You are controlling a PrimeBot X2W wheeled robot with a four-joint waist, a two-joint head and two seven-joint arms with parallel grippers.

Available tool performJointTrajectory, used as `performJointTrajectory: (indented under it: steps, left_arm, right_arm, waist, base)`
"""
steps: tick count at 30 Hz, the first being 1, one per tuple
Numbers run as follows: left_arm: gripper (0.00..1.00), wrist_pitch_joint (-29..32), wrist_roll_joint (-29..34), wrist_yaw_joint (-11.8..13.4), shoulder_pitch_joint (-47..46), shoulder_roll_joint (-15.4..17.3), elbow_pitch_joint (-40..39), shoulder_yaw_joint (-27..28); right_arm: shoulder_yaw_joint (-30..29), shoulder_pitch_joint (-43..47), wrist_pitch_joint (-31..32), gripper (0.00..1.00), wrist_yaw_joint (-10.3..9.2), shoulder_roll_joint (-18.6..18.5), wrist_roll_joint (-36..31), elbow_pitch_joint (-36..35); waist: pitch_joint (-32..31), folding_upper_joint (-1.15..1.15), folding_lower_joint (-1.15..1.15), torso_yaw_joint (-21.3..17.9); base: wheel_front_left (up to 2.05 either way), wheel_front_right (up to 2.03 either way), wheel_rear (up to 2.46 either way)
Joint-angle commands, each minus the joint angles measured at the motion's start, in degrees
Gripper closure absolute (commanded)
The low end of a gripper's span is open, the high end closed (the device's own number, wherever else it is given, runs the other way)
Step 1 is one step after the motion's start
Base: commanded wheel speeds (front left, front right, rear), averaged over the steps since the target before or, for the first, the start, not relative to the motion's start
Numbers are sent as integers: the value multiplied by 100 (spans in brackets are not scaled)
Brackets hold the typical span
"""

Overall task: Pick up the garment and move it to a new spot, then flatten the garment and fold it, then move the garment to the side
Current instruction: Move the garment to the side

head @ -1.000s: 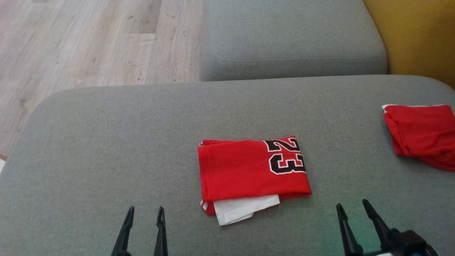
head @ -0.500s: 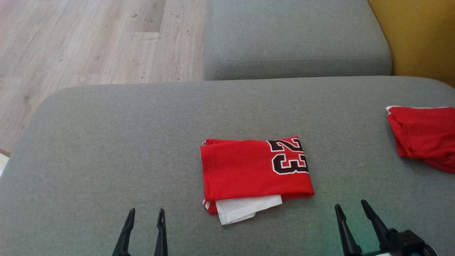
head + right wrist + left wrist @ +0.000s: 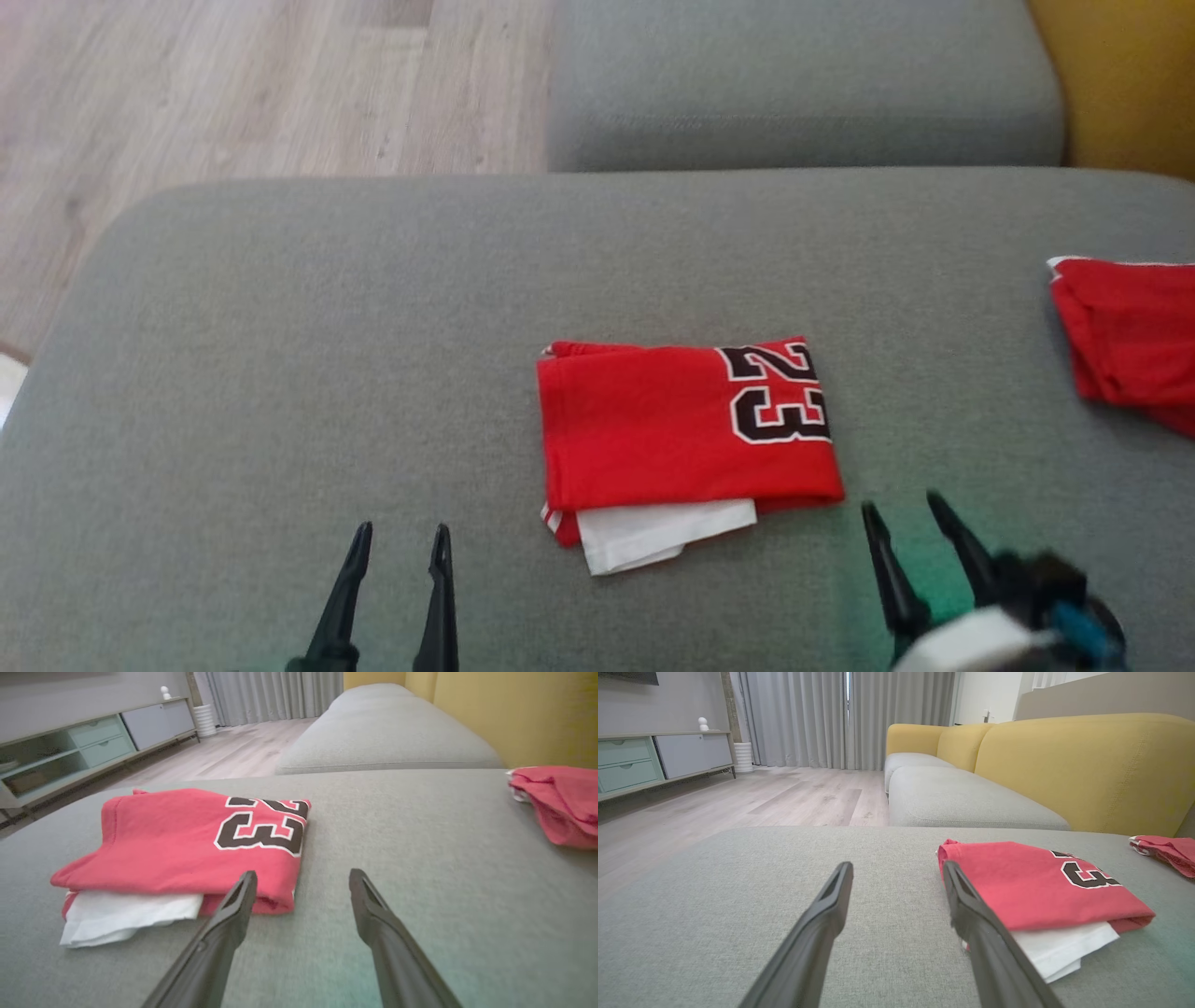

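Grey fabric sofa cushion slid in frame, just the head moving. Folded red "23" jersey stayed mid-cushion. Right gripper crept toward it while left gripper waited, both wide and empty, so a grab looked likely.

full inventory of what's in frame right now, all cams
folded garment: 1, red with black 23, white layer at its near edge, middle of near cushion
second garment: 1, red, crumpled, right edge of that cushion
near cushion: 1, grey, under both garments
far seat cushion: 1, grey, beyond it
sofa back: yellow, right
floor: pale wood, left
curtains: grey, far wall
sideboard: 1, teal drawers, far left
left gripper: open, empty, left of folded garment
right gripper: open, empty, by its near right corner
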Motion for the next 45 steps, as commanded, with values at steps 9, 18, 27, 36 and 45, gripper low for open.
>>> performJointTrajectory:
  steps: [9, 18, 27, 36, 45]
  left_arm:
    - [0, -55, -222, -84, -625, -50, -240, -92]
    - [0, -55, -314, -243, -883, -50, -296, -270]
    - [0, -55, -550, -348, -888, -50, -566, -273]
    - [0, -55, -508, -438, -1133, -50, -769, -250]
    - [0, -55, -285, -613, -1429, -50, -815, -162]
  right_arm:
    - [320, -1772, 994, 0, 21, -236, 1766, 972]
    - [928, -2398, 1535, 60, 21, -398, 2781, 1597]
    - [1136, -2619, 906, 100, 21, -851, 2863, 1674]
    - [669, -3294, 853, 100, 21, -2073, 2439, 1634]
    - [-377, -3601, 1252, 100, 21, -3352, 2225, 1206]
  waist:
    - [579, 0, 0, 302]
    - [781, 0, 0, 528]
    - [915, 0, 0, 348]
    - [1443, 0, 0, -209]
    - [1943, 0, 0, -502]
  base:
    - [0, 0, 0]
    - [0, 0, 0]
    - [0, 0, 0]
    - [0, 0, 0]
    - [0, 0, 0]
